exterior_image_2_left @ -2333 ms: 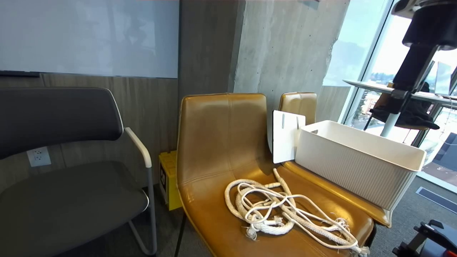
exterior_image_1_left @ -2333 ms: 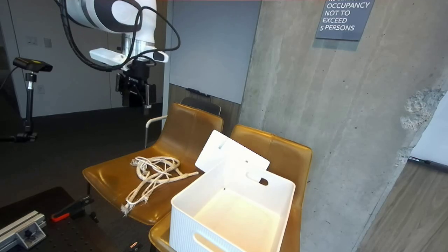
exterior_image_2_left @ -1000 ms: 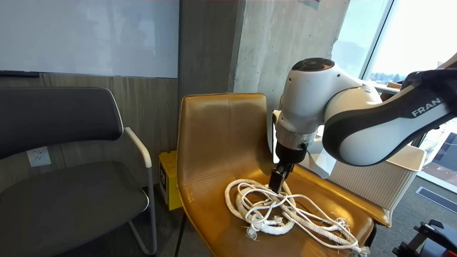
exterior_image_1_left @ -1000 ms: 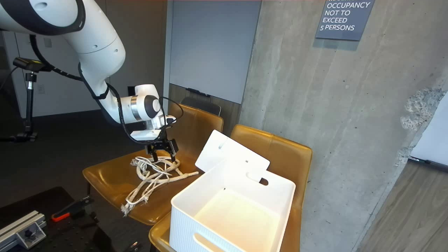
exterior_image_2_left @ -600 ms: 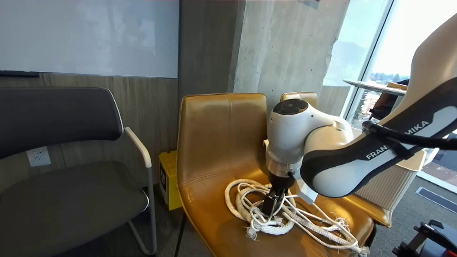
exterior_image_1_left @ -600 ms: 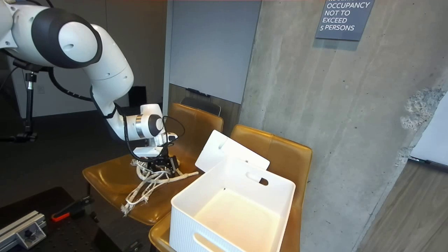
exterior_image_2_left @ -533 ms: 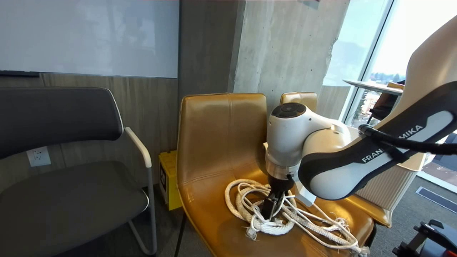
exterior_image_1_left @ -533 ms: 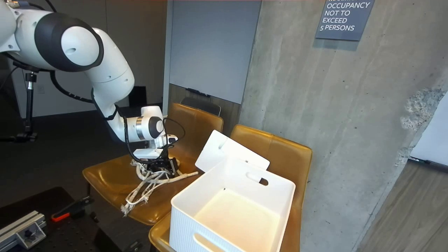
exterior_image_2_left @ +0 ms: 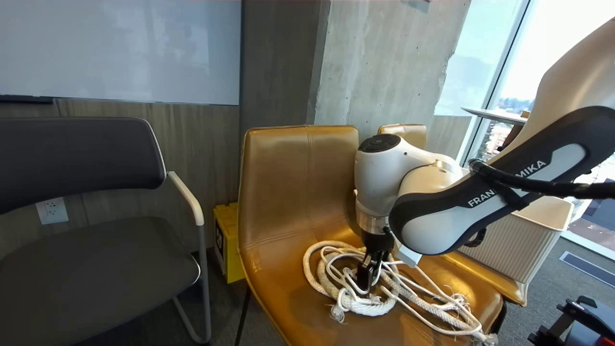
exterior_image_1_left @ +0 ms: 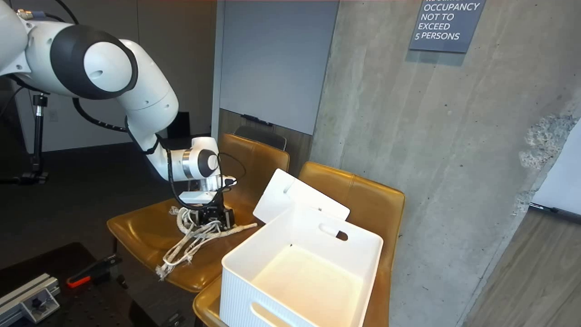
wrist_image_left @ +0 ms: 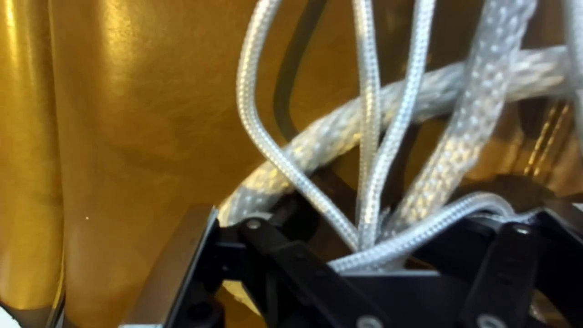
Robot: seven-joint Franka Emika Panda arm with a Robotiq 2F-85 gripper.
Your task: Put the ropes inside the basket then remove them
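- Ropes (exterior_image_2_left: 366, 306), off-white and frayed at the ends, lie in a loose tangle on the seat of a tan chair (exterior_image_2_left: 288, 192), outside the basket (exterior_image_1_left: 238, 295).
- Thick braided cord and thinner cord cross one another; some frayed ends lie toward the seat's front edge, and one thick end points toward the basket.
- The gripper (exterior_image_2_left: 366, 282) points down into the coiled part of the tangle.
- In the wrist view its jaws stand spread, with several strands running between them; their lower ends are lost among dark metal and blurred cord, so I can't fairly say what they touch there.
- White and ribbed outside, the basket stands with its opening upward on a second tan chair (exterior_image_1_left: 363, 195), just beside the first.
- A white panel (exterior_image_1_left: 277, 200) stands tilted behind the basket.
- The white-and-black arm (exterior_image_1_left: 152, 91) reaches down to the ropes in both exterior views.
- A grey chair (exterior_image_2_left: 96, 278) with a pale armrest stands apart from the tan ones, and a yellow box (exterior_image_2_left: 232, 240) sits on the floor between.
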